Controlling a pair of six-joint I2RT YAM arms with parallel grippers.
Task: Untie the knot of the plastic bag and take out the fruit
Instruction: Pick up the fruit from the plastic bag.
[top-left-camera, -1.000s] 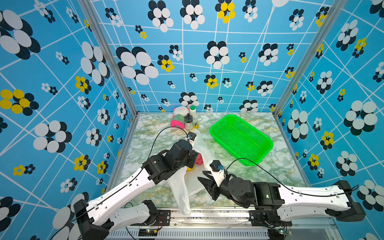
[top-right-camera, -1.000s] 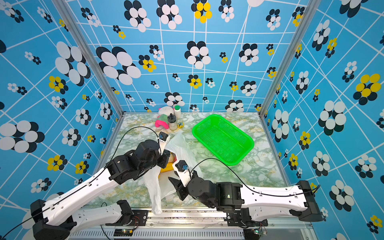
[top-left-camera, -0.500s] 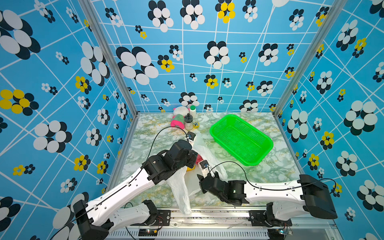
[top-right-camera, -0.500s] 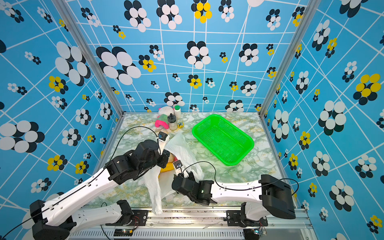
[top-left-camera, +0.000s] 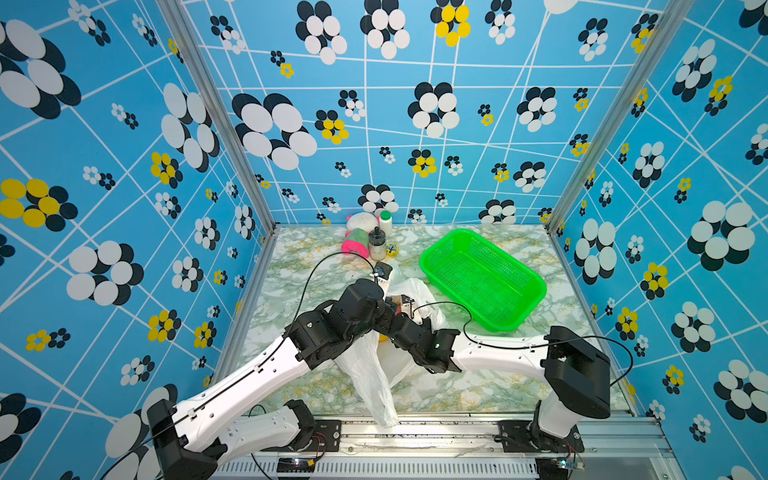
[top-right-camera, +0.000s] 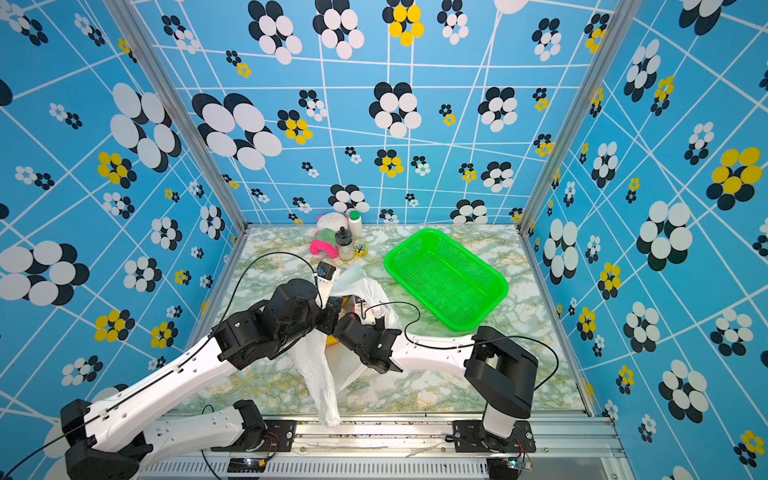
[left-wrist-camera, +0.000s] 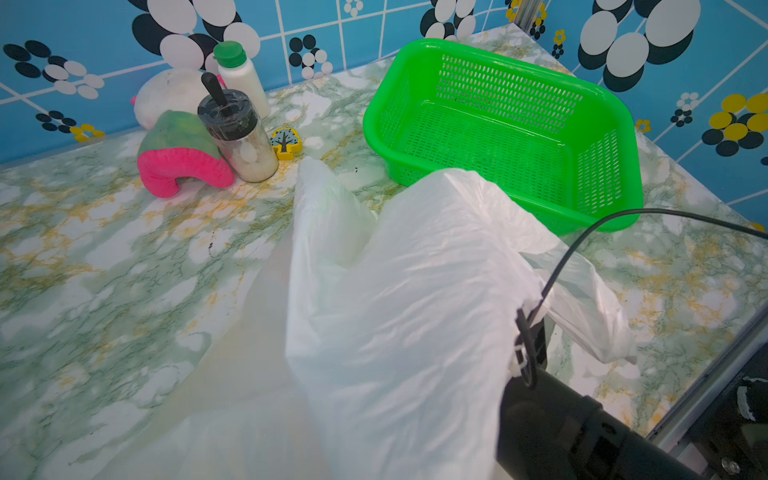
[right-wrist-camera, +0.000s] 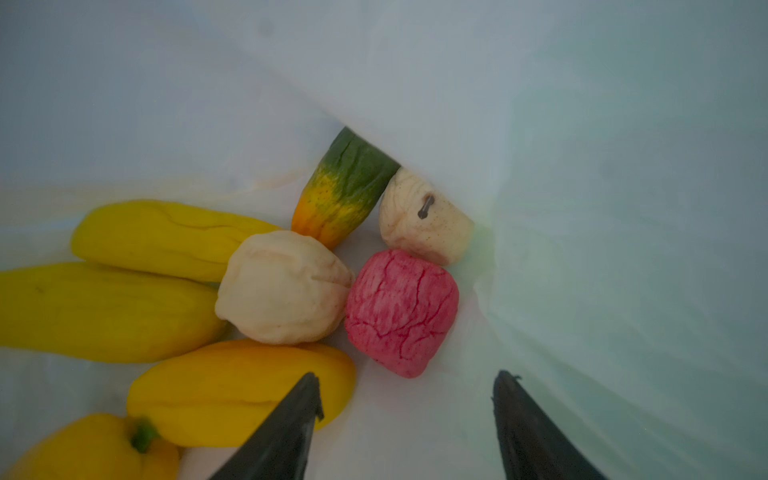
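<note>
Several fruit (right-wrist-camera: 282, 286) in plastic bag (left-wrist-camera: 395, 291) — right jaws spread, left jaws pinching it.

No lettering, brand or number is legible; the yellow tile (left-wrist-camera: 286, 143) beside the jar (left-wrist-camera: 239, 137) shows only a tree drawing.

Both top views look steeply down from high over the front aluminium rail (top-left-camera: 415, 434) toward the blue flowered back wall (top-left-camera: 374, 95). They stand far enough off to hold the whole green-veined marble tabletop (top-left-camera: 498, 386) and the perforated bright-green plastic basket (top-left-camera: 478, 282). The left wrist camera sits well above the table, close behind the crinkly white plastic bag (left-wrist-camera: 395, 311), and shares the bag and basket with the top views. The right wrist camera looks from inside the bag, very near, at yellow, cream and red toy fruits (right-wrist-camera: 282, 286) just ahead of the right gripper (right-wrist-camera: 407, 376).
</note>
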